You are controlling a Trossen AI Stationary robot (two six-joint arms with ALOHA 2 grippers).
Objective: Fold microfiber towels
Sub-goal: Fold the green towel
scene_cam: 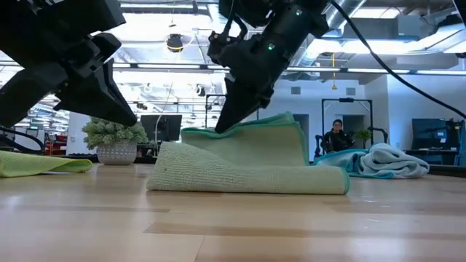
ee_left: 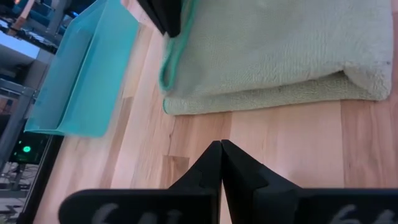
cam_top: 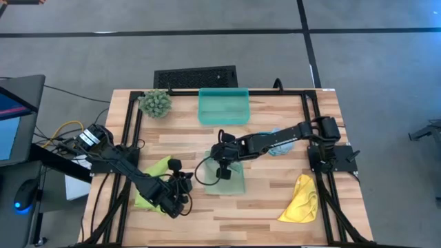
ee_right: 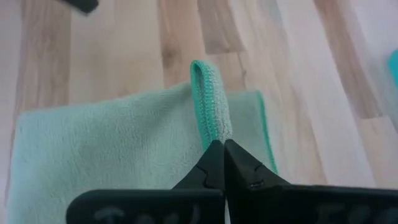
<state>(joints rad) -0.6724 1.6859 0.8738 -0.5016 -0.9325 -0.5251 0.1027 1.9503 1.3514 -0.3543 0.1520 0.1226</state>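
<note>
While its fingers pinch a raised edge of the pale sage towel [ee_right: 112, 137], the right gripper [ee_right: 217, 146] sits at the tabletop's [cam_top: 275, 200] centre. Left gripper [ee_left: 221, 146], fingers clenched on nothing, hovers at its eight o'clock, beside the lime towel [cam_top: 157, 169].

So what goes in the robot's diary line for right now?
right pincer: shut on sage towel edge, lifting | left pincer: shut, empty, beside it

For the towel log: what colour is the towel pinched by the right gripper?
Pale sage green towel with teal edging, clearest in the right wrist view.
</note>
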